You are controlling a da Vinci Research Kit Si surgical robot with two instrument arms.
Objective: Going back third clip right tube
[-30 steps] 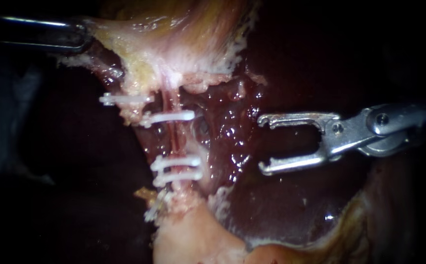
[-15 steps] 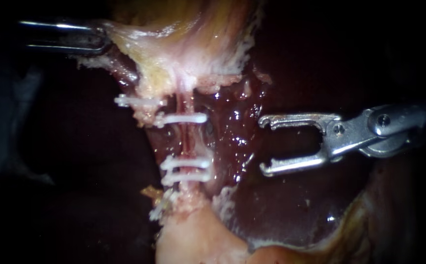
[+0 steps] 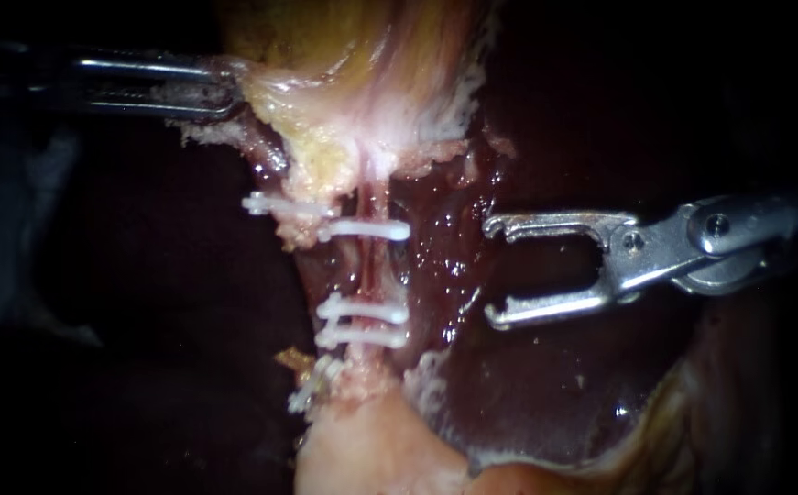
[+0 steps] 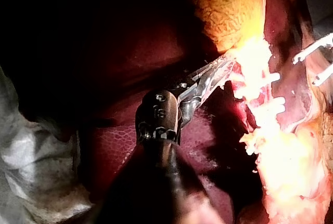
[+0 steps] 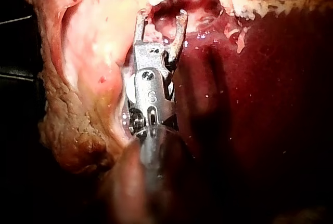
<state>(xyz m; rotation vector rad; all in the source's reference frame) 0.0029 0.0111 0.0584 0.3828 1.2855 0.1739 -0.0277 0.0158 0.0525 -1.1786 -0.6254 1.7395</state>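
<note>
A thin reddish tube (image 3: 373, 266) runs down from the pale yellow gallbladder (image 3: 353, 55). Several white clips cross it: one high (image 3: 366, 229), two close together lower down (image 3: 362, 309) (image 3: 362, 337). Another clip (image 3: 284, 206) sits to the left on the neighbouring strand. My right instrument (image 3: 490, 271) stands to the right of the tube, jaws wide open and empty, clear of the clips. In its wrist view the right instrument (image 5: 161, 18) also shows a gap. My left instrument (image 3: 229, 87) is shut on the gallbladder's edge at the upper left, as the left wrist view (image 4: 218, 73) shows.
Dark wet liver (image 3: 545, 385) lies behind and under the right instrument. A pale stump of tissue (image 3: 371, 449) sits below the clips, with one more white clip (image 3: 311, 385) at its left edge. The left half of the endoscope view is dark.
My left instrument has moved right, drawing the gallbladder, tube and clips right, nearer the right instrument's jaws. The right instrument has stayed where it was, jaws still open.
</note>
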